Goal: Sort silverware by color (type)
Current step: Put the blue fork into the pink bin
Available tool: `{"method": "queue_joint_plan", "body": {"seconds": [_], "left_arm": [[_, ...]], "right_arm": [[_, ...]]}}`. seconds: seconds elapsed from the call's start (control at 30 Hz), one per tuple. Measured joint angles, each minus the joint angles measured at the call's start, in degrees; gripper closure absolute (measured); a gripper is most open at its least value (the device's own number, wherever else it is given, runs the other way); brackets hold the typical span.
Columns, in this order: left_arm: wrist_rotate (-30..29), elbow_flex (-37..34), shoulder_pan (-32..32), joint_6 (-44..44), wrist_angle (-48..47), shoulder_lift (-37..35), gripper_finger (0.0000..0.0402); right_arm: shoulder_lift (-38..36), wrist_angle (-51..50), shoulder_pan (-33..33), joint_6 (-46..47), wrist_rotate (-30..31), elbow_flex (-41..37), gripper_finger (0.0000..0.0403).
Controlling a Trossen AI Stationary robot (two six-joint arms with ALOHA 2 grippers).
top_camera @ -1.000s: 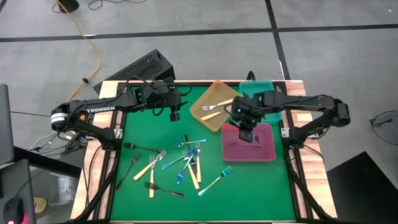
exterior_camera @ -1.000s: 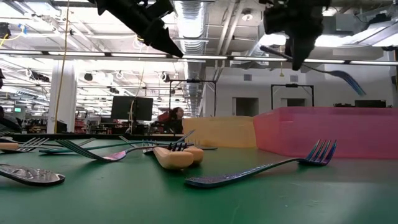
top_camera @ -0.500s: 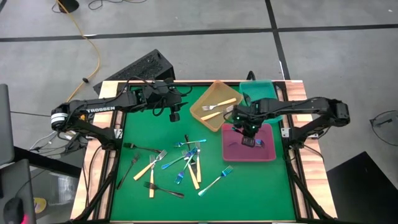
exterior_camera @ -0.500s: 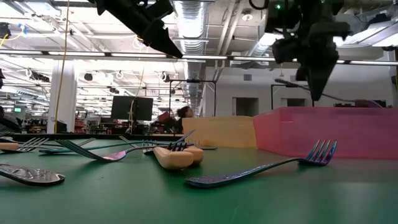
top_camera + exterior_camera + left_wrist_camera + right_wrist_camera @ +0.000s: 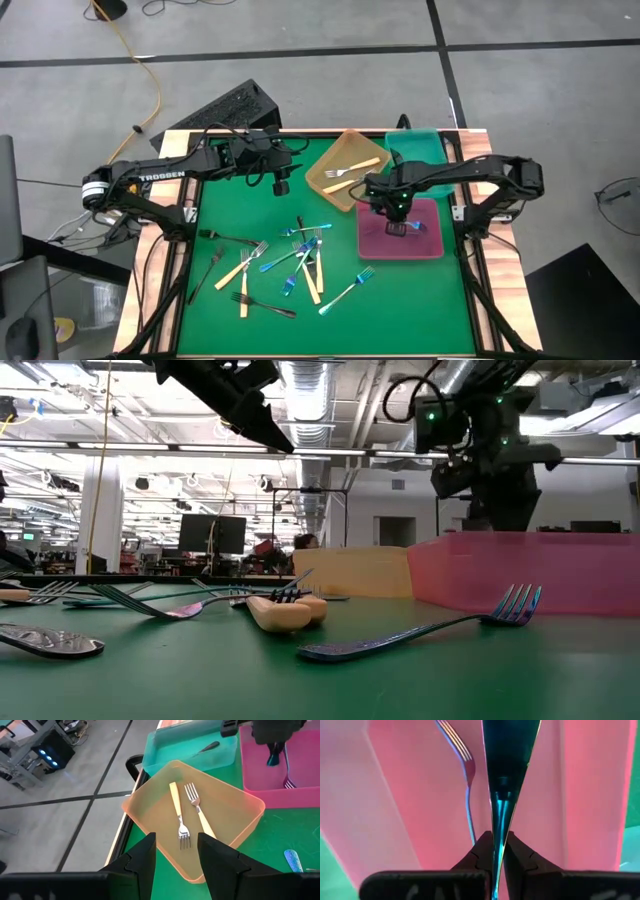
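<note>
- Over the pink tray (image 5: 427,243), the right gripper (image 5: 393,213) pinches a blue-teal fork (image 5: 504,765) by its thin edge, its fingers (image 5: 481,851) pressed tight on the handle; the fork hangs down into the tray.
- Lying on the pink tray's floor beside the held piece is another fork (image 5: 465,775), tines toward the tray's far end; the left wrist view shows it as well (image 5: 289,781).
- Just beside the pink tray sits the orange tray (image 5: 322,172), turned at an angle, with two cream-handled forks (image 5: 181,817) side by side inside it.
- Behind the pink tray stands the teal tray (image 5: 165,757), holding one dark utensil (image 5: 206,747).
- Loose on the green mat (image 5: 400,300), well apart from the trays, lies the unsorted pile (image 5: 300,255): cream-handled, blue-teal and black forks, some crossing one another.
- One blue-teal fork (image 5: 347,290) lies alone nearest the pink tray; the low view shows it in the foreground (image 5: 420,632).
- Black forks (image 5: 262,305) lie along the pile's left side.
- Near the table's back edge, left of the orange tray, the left gripper (image 5: 281,184) hovers above the mat with its fingers (image 5: 142,861) spread apart and nothing between them.
</note>
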Motion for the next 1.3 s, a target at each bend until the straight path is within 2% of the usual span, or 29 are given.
{"method": "queue_joint_plan", "body": {"seconds": [0.27, 0.57, 1.3], "left_arm": [[0.02, 0.0, 0.0, 0.06, 0.86, 0.0, 0.0269], [0.01, 0.0, 0.0, 0.44, 1.06, 0.0, 0.0269], [0.0, 0.02, 0.0, 0.46, 0.98, 0.0, 0.0269]], "right_arm": [[5.69, 1.01, 0.0, -4.11, 0.03, 0.0, 0.0362], [9.73, 3.46, 0.0, -4.72, 2.81, 0.15, 0.0362], [9.93, 11.31, 0.17, -5.6, 4.54, -0.22, 0.035]]}}
